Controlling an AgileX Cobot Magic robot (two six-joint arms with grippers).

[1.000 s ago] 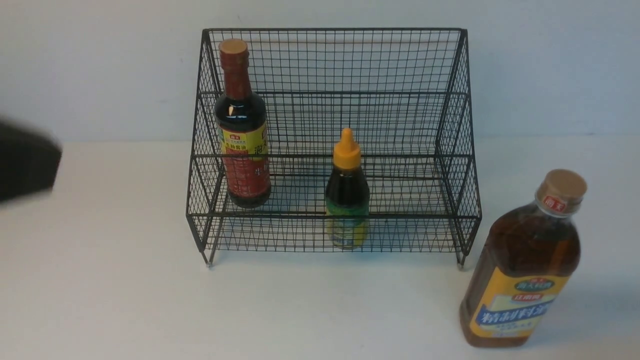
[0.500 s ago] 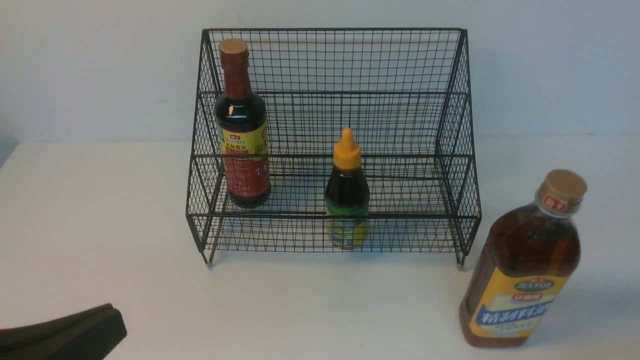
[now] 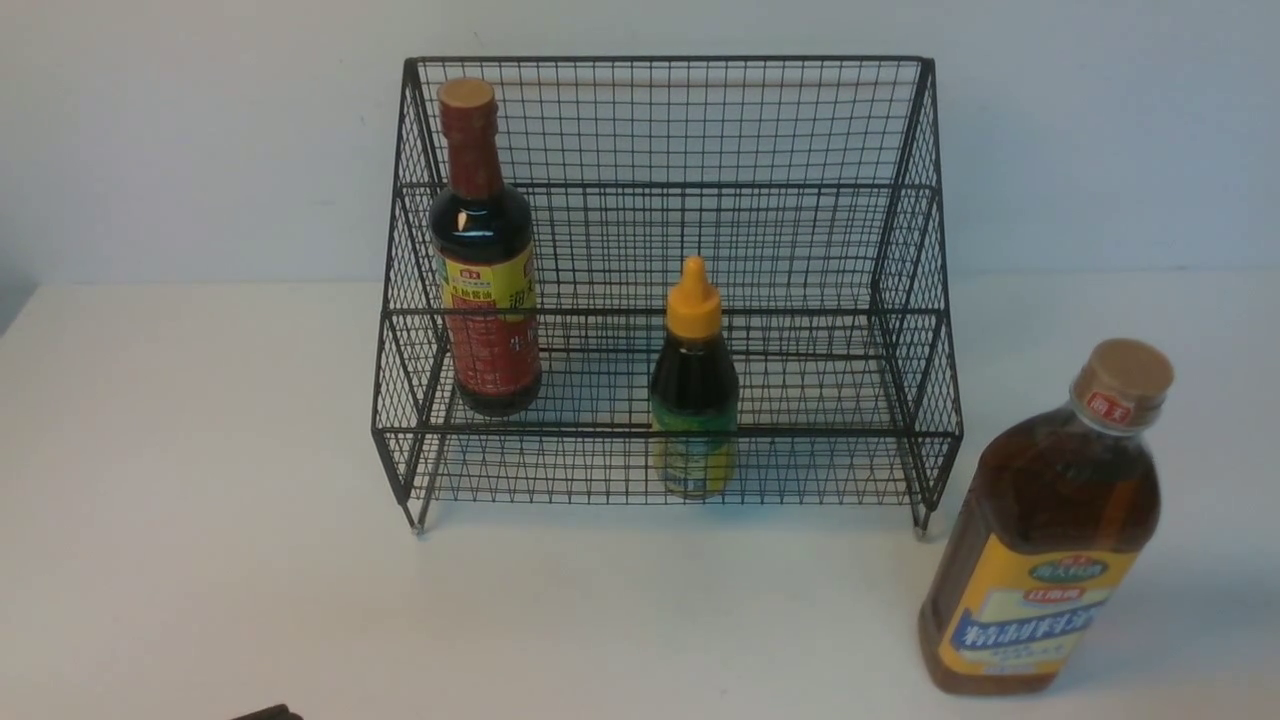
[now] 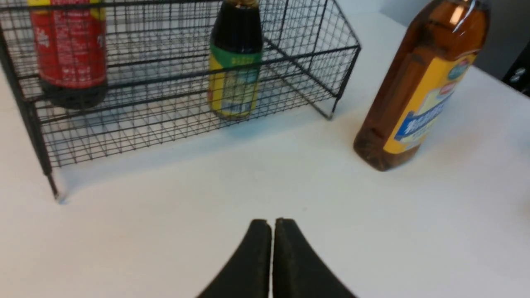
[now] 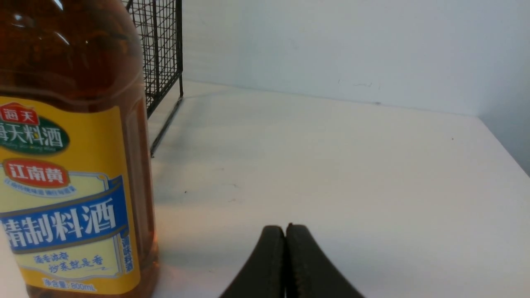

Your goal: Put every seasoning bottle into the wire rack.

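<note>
Two of three done: tall dark soy bottle (image 3: pixel 484 250) stands on the upper tier at the left end of the wire rack (image 3: pixel 760 130), small squeeze bottle w/ yellow nozzle (image 3: pixel 694 385) stands in the lower tier near the middle. Large amber cooking-wine bottle (image 3: pixel 1050 530) is upright on the desk (image 3: pixel 250 560), outside the rack, just off its front right corner. Left claw (image 4: pixel 272 225) is closed & empty, low over bare desk in front of the rack; right claw (image 5: pixel 285 231) also closed & empty, just beside the amber bottle. Bottle looks nearly full, so prob heavy, rigid, smooth-sided & a bit slippery; body is wide, so the narrower shoulder or neck under the tan cap looks the surer hold. Right half of both tiers is free, approach from the front is open; watch the front rail & right side mesh when lifting over
</note>
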